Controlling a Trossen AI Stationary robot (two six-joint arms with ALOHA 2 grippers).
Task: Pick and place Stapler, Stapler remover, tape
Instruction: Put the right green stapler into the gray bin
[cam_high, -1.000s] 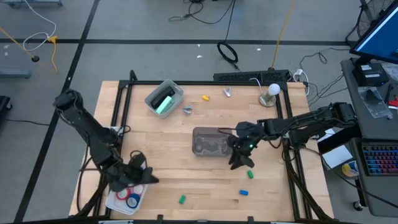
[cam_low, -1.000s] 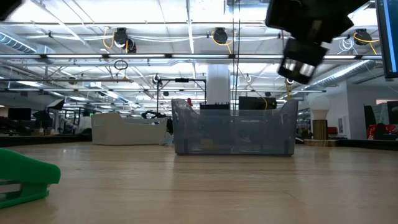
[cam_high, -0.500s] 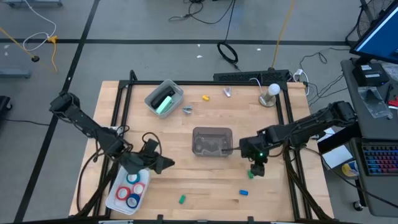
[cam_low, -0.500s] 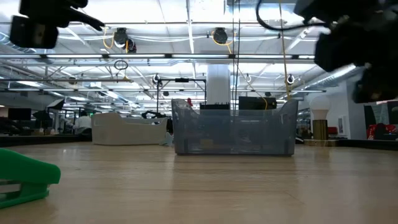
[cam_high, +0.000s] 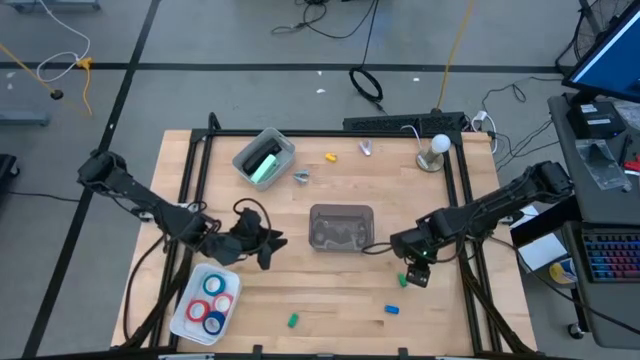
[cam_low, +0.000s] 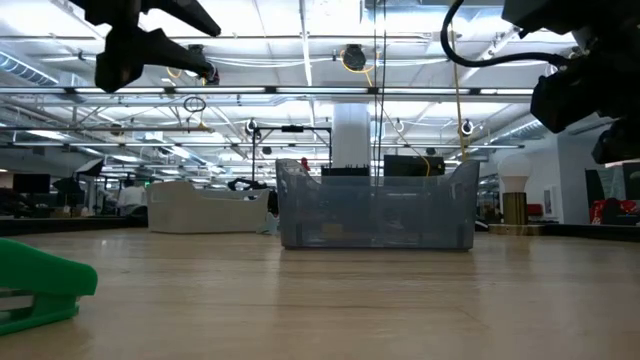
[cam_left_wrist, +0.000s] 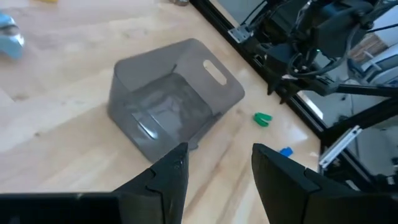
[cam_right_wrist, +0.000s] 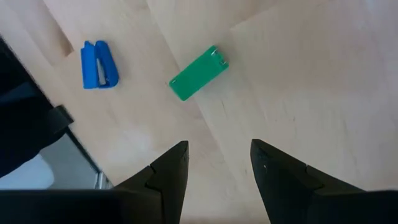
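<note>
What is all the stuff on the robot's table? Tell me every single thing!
Stapler: one, mint green, in the grey bin at the far left.
Tape rolls: four, one blue, one teal and two reddish, in the white tray at the near left.
Clear bin: one, see-through grey, table centre.
Small clips: two green, one blue, near right side.
Metal pieces: two, silvery, far side.
Yellow piece: one, far side.
Lamp: one, white bulb, far right.
Left gripper: open, left of the clear bin.
Right gripper: open, above a green clip.
</note>
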